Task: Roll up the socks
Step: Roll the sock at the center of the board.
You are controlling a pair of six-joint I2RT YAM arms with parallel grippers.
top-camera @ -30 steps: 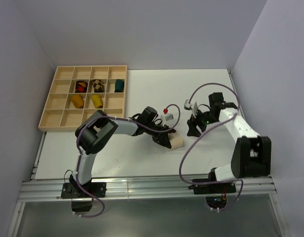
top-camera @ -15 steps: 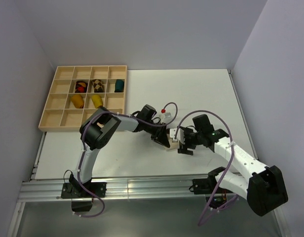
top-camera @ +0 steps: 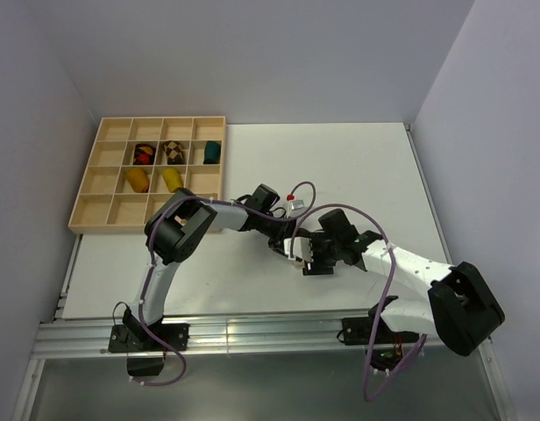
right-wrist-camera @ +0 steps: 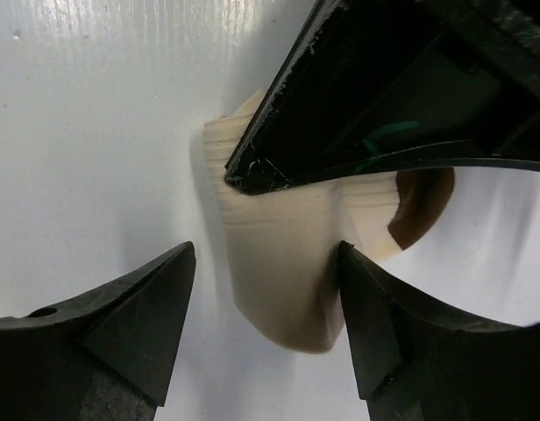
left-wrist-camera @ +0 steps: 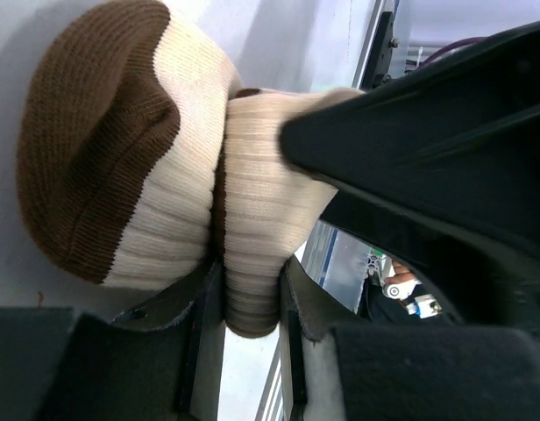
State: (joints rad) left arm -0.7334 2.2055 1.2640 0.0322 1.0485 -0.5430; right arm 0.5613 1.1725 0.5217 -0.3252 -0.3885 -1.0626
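As the left gripper (left-wrist-camera: 248,303), jaws clenched, pinches the cream sock (left-wrist-camera: 165,167) near the counter (top-camera: 358,167)'s middle, the right gripper (right-wrist-camera: 263,263), jaws released, straddles it.

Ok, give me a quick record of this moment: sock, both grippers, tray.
sock: cream sock, brown toe, on the table
left gripper: shut on the cream sock's ribbed part
right gripper: open, jaws either side of the sock's end
tray: wooden, five sock bundles in its compartments
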